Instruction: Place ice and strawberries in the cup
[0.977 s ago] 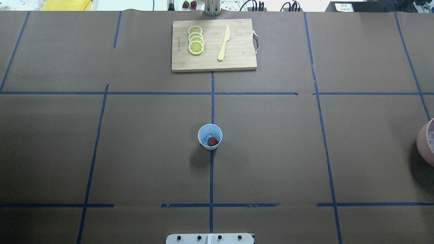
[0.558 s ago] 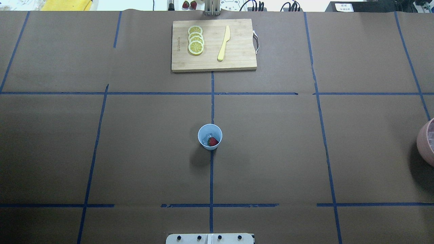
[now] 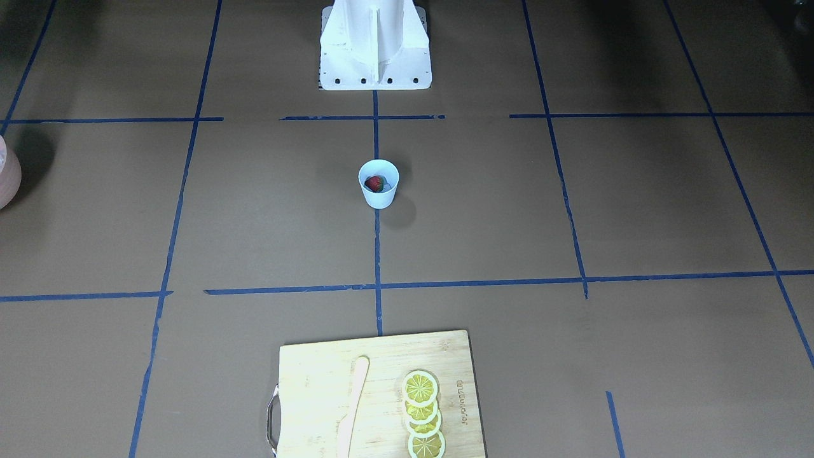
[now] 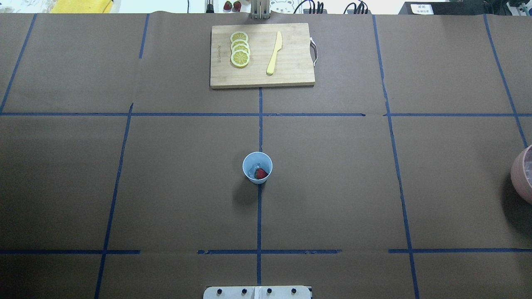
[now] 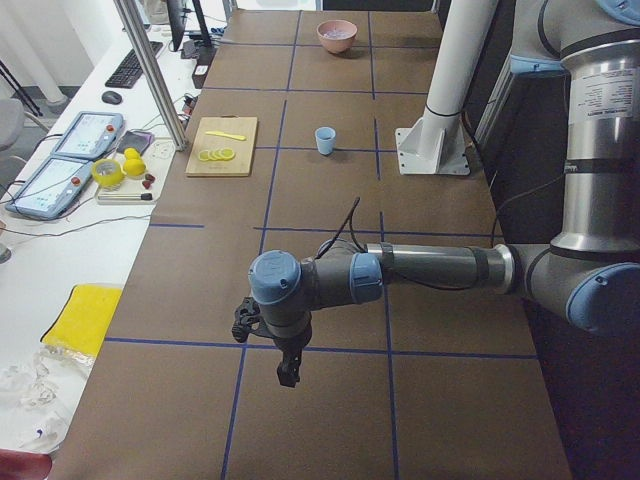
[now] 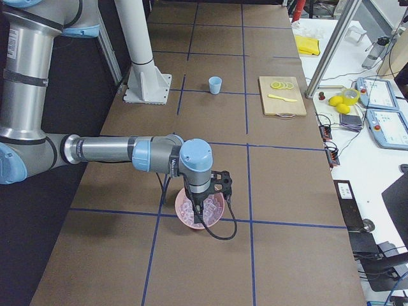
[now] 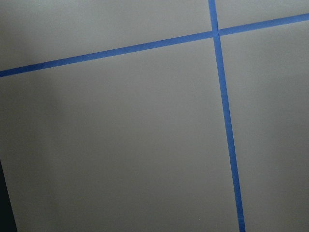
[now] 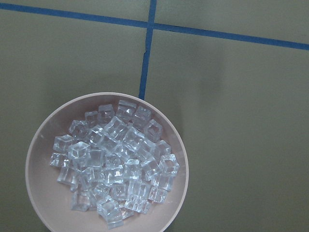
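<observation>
cup [image 4: 257, 167] upright mid-bench [image 4: 332, 187], reachable by both arms | strawberry [image 4: 260, 174] + ice [image 4: 252, 170] inside, task looks done | right hand [image 6: 198, 213] above pink bowl [image 8: 30, 159] of ice cubes [image 8: 113, 164], right end; opening: cannot tell | left hand [image 5: 287, 374] over bare bench, left end; cannot tell, holds nothing seen

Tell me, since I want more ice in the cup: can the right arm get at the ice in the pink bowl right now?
Probably yes. The right gripper hangs over the pink bowl, and its ice lies uncovered with nothing in between.
</observation>
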Robot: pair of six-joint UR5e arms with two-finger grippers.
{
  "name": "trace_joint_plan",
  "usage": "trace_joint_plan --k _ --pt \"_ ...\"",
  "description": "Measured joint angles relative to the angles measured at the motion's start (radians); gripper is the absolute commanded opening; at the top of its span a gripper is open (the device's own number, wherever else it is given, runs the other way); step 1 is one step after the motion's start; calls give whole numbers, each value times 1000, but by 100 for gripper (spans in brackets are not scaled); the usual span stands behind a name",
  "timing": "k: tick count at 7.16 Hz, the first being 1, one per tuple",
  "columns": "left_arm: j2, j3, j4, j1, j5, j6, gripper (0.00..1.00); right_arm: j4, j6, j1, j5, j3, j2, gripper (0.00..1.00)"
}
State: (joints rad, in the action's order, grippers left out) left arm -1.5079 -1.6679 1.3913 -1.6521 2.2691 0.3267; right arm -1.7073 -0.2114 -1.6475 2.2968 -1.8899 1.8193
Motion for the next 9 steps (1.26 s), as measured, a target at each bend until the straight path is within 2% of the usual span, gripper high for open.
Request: trace_joint_plan --k 9 --pt "-6 -6 4 3 8 0 100 30 0 0 0 2 3 99"
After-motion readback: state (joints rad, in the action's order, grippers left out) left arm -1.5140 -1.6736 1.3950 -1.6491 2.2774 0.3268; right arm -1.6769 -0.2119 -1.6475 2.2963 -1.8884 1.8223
